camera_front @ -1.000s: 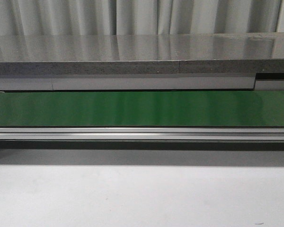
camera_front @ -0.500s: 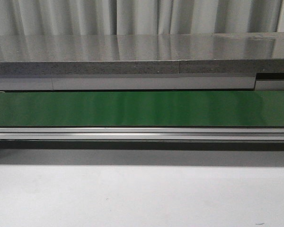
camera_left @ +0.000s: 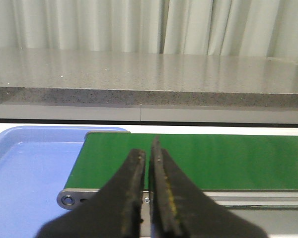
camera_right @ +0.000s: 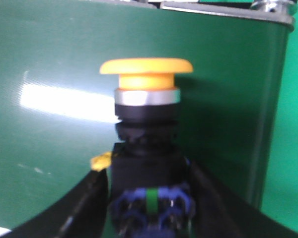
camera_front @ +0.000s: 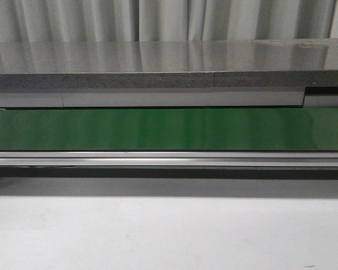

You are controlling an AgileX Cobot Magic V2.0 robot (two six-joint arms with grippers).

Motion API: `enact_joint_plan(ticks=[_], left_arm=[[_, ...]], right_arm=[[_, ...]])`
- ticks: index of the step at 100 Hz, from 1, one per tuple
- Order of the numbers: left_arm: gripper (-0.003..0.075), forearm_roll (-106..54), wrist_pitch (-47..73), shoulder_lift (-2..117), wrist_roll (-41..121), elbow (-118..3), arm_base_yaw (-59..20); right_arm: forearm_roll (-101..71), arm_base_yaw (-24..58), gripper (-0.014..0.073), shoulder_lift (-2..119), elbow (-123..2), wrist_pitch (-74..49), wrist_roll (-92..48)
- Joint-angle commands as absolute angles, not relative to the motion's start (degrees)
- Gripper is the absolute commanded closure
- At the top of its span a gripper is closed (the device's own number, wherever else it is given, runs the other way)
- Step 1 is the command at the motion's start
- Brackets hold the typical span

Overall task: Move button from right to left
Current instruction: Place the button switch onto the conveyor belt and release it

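Observation:
The button (camera_right: 146, 84) fills the right wrist view: a yellow-orange mushroom cap, a silver ring, and a black blocky body with blue and green marks at its base. My right gripper (camera_right: 146, 171) is shut on the black body, one dark finger on each side, holding it over the green belt (camera_right: 49, 59). My left gripper (camera_left: 148, 153) is shut with nothing in it, hanging before the left end of the belt (camera_left: 228, 158). Neither gripper nor the button shows in the front view.
A blue tray (camera_left: 25, 168) lies just past the belt's left end roller (camera_left: 67, 200). The green conveyor (camera_front: 169, 129) runs across the front view with a metal rail (camera_front: 169, 159) before it and a grey stone counter (camera_front: 158, 56) behind. Curtains hang at the back.

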State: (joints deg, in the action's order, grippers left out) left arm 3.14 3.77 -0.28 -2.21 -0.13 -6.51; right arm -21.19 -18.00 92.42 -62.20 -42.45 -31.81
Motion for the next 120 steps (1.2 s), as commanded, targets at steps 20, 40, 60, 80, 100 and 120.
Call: enact_joint_plan(ticks=[20, 40, 60, 80, 100, 120], left_arm=[[0.0715, 2.7, -0.6, -2.4, -2.9, 2.2, -6.9], [0.0715, 2.7, -0.6, -2.4, -2.9, 2.2, -6.9], [0.0715, 2.7, -0.6, -2.4, -2.9, 2.2, -6.9], [0.0715, 2.7, -0.6, -2.4, -2.9, 2.2, -6.9], [0.0715, 2.7, -0.6, -2.4, -2.9, 2.2, -6.9], [0.0715, 2.7, -0.6, -2.4, -2.9, 2.2, -6.9]], right_arm=[[-22.1, -17.9, 0.0026, 90.2, -63.5, -42.3, -32.0], [-26.7, -17.0, 0.0022, 89.0, -63.5, -43.9, -32.5], [-26.7, -12.7, 0.0022, 84.4, -63.5, -42.0, -32.7], [-26.6, -10.2, 0.0023, 77.7, -63.3, -38.2, -32.7], [-26.9, -6.3, 0.0024, 69.5, -60.8, -32.3, -32.6], [-26.9, -1.1, 0.0024, 60.0, -49.3, -18.8, -32.6]])
